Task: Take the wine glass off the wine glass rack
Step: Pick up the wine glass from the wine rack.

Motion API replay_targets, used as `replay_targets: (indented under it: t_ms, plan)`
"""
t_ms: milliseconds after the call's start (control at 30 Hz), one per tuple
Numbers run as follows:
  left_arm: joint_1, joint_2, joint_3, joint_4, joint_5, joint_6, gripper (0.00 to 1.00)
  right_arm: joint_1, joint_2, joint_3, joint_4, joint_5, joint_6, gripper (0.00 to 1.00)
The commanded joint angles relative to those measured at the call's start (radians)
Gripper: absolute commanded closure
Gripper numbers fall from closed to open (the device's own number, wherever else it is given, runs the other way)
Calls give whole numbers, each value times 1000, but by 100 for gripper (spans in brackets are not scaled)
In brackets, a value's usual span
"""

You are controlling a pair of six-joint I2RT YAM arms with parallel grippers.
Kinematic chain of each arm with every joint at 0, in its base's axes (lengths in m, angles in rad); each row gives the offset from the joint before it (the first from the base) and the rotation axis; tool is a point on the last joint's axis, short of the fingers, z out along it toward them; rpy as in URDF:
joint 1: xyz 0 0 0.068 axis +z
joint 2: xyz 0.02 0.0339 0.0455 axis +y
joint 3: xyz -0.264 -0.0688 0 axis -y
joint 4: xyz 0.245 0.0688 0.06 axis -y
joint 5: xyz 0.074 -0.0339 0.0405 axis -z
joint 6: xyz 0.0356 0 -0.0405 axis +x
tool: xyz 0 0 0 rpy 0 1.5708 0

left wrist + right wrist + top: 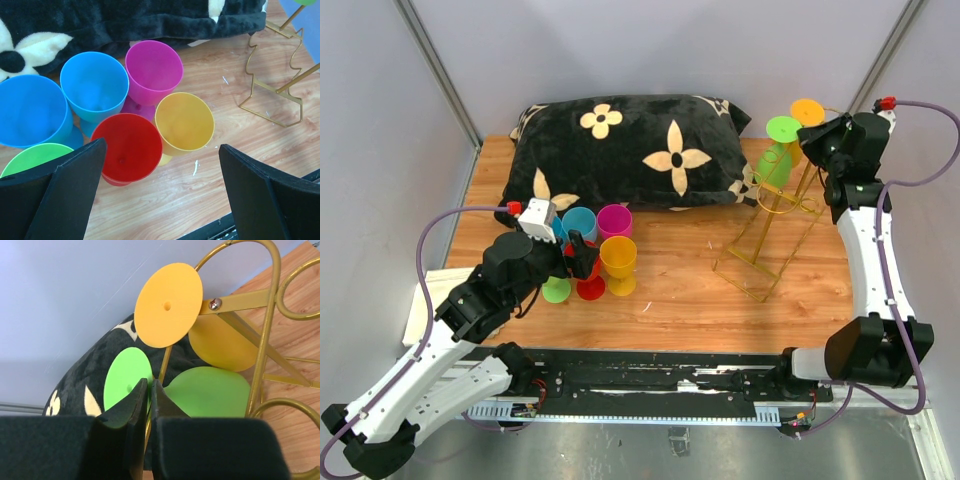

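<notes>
A light wooden tabletop (690, 290) sits between pale grey walls (670, 40), with a black flower-print pillow (630, 150) at 12 o'clock; the tall gold wire rack (240, 301) stands at 2 o'clock, and the green plastic wine glass (207, 392) hangs on it upside down. The right gripper (148, 385) is pinched at its stem; the left gripper (162, 147) gapes wide over coloured cups (590, 250) at 9 o'clock.

A black pillow (620, 150) with cream flower shapes lies across the back of the wooden bench (690, 300). Just in front of it stand six plastic cups, mouths up and packed together: a pink cup (152, 70), a blue cup (95, 85), a second blue cup (30, 112), a yellow cup (184, 122), a red cup (127, 145) and a green cup (30, 155).
</notes>
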Motion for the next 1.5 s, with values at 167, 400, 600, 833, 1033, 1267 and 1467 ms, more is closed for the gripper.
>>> replay_targets:
  t_ms: [167, 400, 600, 833, 1033, 1267, 1467]
  plan:
    - [6, -19, 14, 8, -19, -2, 0, -32, -55, -47, 61, -34, 95, 99]
    - [6, -18, 11, 13, -14, -4, 0, -35, -59, -61, 116, -61, 193, 99]
    - [6, -18, 15, 12, -15, -1, 0, -35, -58, -81, 171, -81, 246, 99]
    - [6, -14, 25, 11, -14, 3, 0, -35, -39, -86, 211, -103, 288, 99]
    - [6, -10, 32, 6, -15, 6, 0, -42, -27, -66, 211, -79, 285, 99]
    - [6, -3, 31, 18, -7, 6, 0, -42, 14, -16, 195, -82, 275, 99]
    - [6, 3, 33, 18, -9, 6, 0, -42, 31, 0, 194, -133, 261, 99]
